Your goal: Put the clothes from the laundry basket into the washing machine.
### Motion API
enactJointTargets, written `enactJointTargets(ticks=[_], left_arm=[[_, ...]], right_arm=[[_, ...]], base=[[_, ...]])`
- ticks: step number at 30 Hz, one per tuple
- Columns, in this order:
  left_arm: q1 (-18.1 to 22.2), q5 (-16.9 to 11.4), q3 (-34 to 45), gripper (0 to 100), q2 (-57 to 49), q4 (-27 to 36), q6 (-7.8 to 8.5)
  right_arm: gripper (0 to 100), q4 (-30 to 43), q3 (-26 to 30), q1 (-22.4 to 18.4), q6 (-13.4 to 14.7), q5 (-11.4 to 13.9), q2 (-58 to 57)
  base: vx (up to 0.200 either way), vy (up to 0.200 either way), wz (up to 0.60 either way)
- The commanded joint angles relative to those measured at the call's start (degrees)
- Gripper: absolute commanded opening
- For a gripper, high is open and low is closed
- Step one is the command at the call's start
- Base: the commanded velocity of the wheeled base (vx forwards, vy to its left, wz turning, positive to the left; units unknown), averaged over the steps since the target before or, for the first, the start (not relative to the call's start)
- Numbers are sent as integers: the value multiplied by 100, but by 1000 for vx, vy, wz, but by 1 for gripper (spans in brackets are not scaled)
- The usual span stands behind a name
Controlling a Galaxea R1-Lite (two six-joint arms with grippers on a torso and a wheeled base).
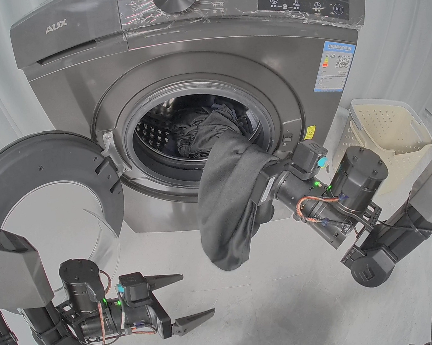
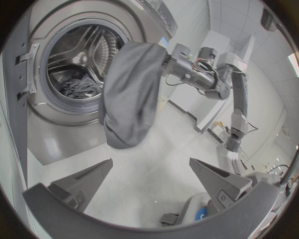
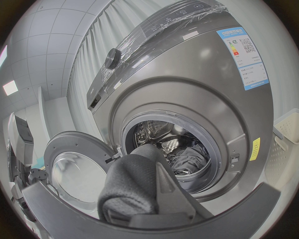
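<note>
Just one hanging garment (image 1: 231,199), one basket (image 1: 397,129)

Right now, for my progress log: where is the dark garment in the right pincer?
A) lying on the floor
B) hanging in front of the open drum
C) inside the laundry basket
B: the dark garment hangs from the right pincer before the drum, clear of the floor.

1. Washing machine (image 1: 266,61): a grey front-loader whose round door (image 1: 45,165) stands wide open on the left.
2. Dark grey garment (image 1: 228,199): hangs limp before the lower right rim of the drum mouth, off the floor.
3. Dark crumpled clothes (image 1: 197,132): heaped inside the drum.
4. Laundry basket (image 1: 392,125): cream and perforated, upright beside the machine's right side.
</note>
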Motion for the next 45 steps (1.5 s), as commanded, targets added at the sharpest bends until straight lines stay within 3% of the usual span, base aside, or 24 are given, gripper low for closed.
enactJointTargets(ticks=[1, 3, 6, 10, 12, 14, 18, 25, 34, 37, 45], left_arm=[[-54, -146, 258, 100, -90, 1, 114], [-71, -374, 250, 100, -160, 1, 140], [-247, -365, -313, 100, -81, 1, 8], [-458, 74, -1148, 100, 191, 1, -282], [-678, 434, -1693, 100, 323, 1, -580], [-739, 549, -2027, 100, 490, 1, -677], [-722, 680, -2633, 100, 859, 1, -660], [-862, 768, -2958, 100, 991, 124, -668], [-845, 1348, -3987, 100, 1870, 45, -633], [-819, 1665, -4391, 100, 2081, 54, -607], [-713, 1999, -4804, 100, 2266, 89, -580]], right_arm=[[0, 93, -151, -21, -1, -10, 26], [0, 137, -238, -29, -1, -10, 26], [0, 145, -203, 41, -1, -19, 35], [0, 137, -177, 111, -1, -19, 70], [0, 137, -194, 111, -1, -71, 166], [0, 119, -194, 111, -1, -80, 228], [0, 110, -221, 111, -1, -89, 289], [0, 137, -230, 234, -1, -98, 254], [0, 145, -230, 472, -1, -177, 228], [0, 145, -203, 515, -1, -221, 175], [0, 145, -203, 515, -1, -221, 184]], base=[[0, 0, 0], [0, 0, 0], [0, 0, 0], [0, 0, 0], [0, 0, 0], [0, 0, 0], [0, 0, 0], [0, 0, 0], [0, 0, 0], [0, 0, 0], [0, 0, 0]])
